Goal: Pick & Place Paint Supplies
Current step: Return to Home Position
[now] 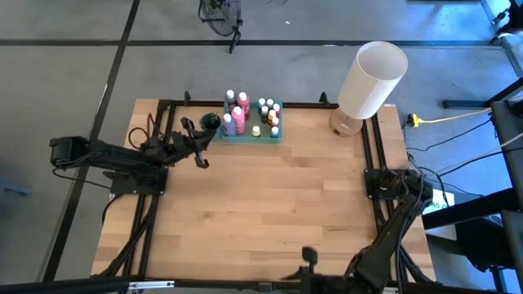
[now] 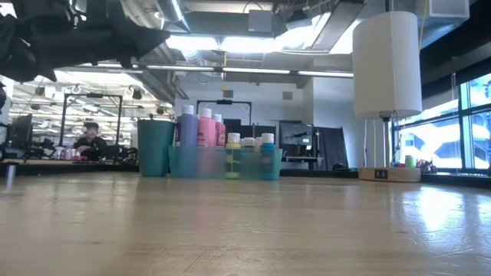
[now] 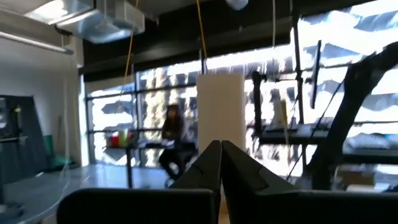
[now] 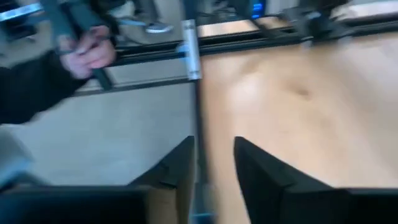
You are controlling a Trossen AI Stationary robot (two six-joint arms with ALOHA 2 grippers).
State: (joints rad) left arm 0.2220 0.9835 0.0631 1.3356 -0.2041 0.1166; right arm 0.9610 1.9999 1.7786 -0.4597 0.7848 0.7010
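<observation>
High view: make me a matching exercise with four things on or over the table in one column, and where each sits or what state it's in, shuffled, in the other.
Things
1. white lamp
2. green tray
3. green cup
4. right gripper

Places or states
A. fingers apart
B. holds the paint bottles
C. back right corner of the table
D. just left of the tray

Pairs: 1-C, 2-B, 3-D, 4-A
</observation>
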